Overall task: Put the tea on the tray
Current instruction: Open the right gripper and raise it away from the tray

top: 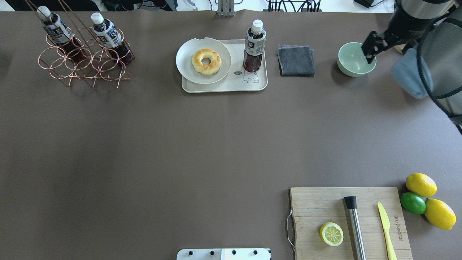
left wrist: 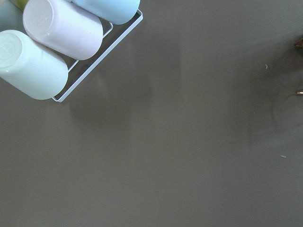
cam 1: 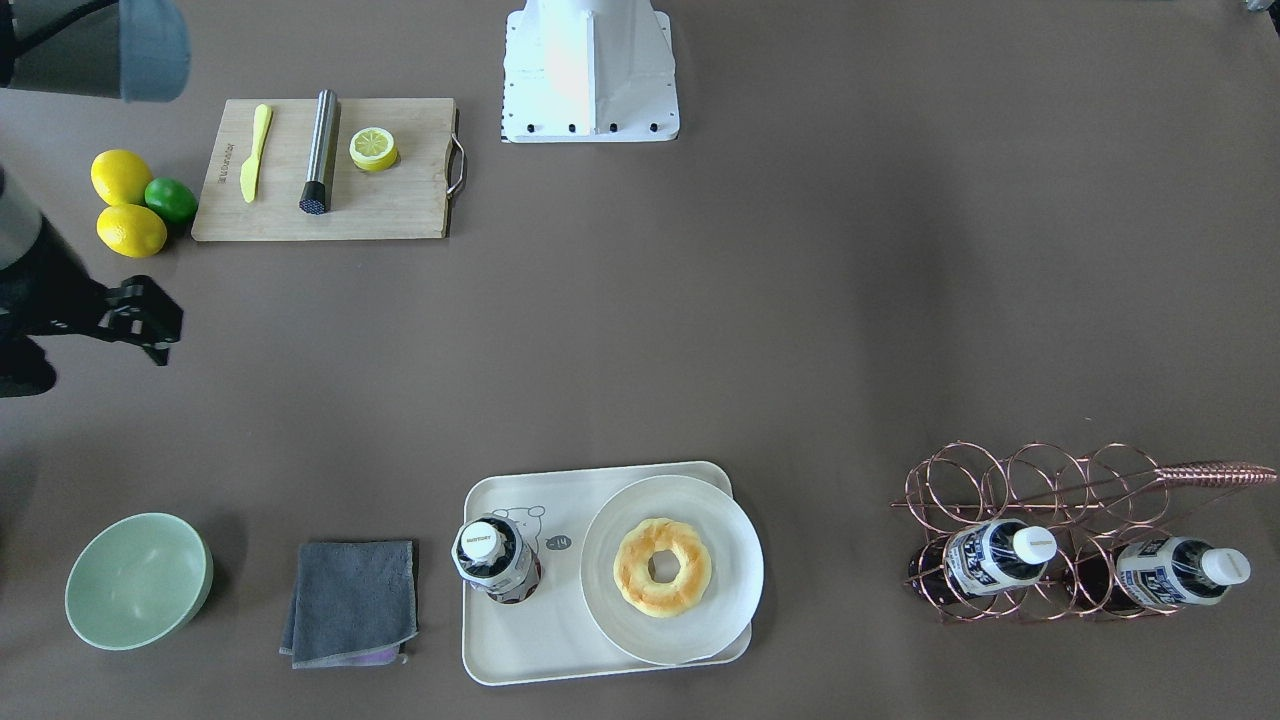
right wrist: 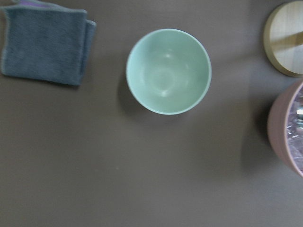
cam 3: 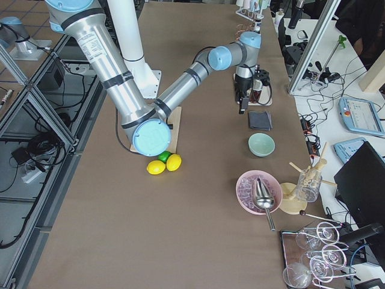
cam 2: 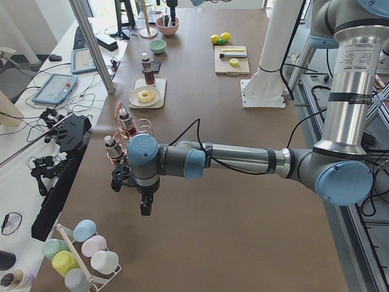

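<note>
One tea bottle (cam 1: pixel 495 557) stands upright on the left part of the cream tray (cam 1: pixel 520 655), beside the bear drawing; in the overhead view the bottle (top: pixel 254 47) is at the tray's (top: pixel 223 87) right end. Nothing holds it. Two like bottles (cam 1: pixel 995 557) (cam 1: pixel 1180 570) lie in the copper rack. My right gripper (top: pixel 371 52) hangs in the air, away from the tray and over the green bowl's side; its fingers look open and empty, and it also shows in the front view (cam 1: pixel 150 320). My left gripper (cam 2: pixel 143 198) shows only in the left side view, empty, so I cannot tell whether it is open or closed.
A round plate (top: pixel 187 66) with a doughnut (top: pixel 206 61) fills the tray's other end. A grey cloth (top: pixel 296 60) and a green bowl (top: pixel 355 61) lie beyond it. The copper rack (top: pixel 83 63) is far left. A cutting board (top: pixel 325 206) and lemons (top: pixel 420 184) lie near right.
</note>
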Robot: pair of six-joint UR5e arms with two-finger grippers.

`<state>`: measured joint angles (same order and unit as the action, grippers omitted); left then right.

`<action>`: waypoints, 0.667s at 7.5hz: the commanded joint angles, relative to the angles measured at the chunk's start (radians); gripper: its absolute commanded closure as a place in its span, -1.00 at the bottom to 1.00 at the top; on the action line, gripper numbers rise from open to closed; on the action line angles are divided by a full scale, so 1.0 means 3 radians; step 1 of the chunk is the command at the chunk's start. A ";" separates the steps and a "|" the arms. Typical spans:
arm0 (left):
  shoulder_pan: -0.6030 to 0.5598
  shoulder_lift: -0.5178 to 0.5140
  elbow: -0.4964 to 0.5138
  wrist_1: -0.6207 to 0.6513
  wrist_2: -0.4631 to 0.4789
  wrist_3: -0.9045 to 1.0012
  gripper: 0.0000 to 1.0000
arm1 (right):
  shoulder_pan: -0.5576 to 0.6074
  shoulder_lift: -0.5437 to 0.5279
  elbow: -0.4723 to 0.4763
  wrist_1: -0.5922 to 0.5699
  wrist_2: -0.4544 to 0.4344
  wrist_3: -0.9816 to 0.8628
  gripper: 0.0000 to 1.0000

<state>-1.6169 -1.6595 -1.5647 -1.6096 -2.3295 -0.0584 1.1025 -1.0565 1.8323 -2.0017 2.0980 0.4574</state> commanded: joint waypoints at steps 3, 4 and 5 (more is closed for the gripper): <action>0.0005 0.0004 0.0005 0.0012 -0.0007 0.0000 -0.95 | 0.0961 -0.1104 -0.0064 0.0269 0.0272 -0.1359 -1.00; 0.0005 -0.0006 0.0056 0.0012 -0.0012 0.0000 -0.95 | 0.1105 -0.1227 -0.0124 0.0372 0.0369 -0.1376 -1.00; 0.0005 -0.0016 0.0082 0.0017 -0.0017 0.0000 -0.95 | 0.1162 -0.1370 -0.0247 0.0575 0.0527 -0.1457 -1.00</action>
<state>-1.6155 -1.6600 -1.5550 -1.6060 -2.3326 -0.0584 1.4006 -1.3917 1.8025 -1.9129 2.1952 0.0646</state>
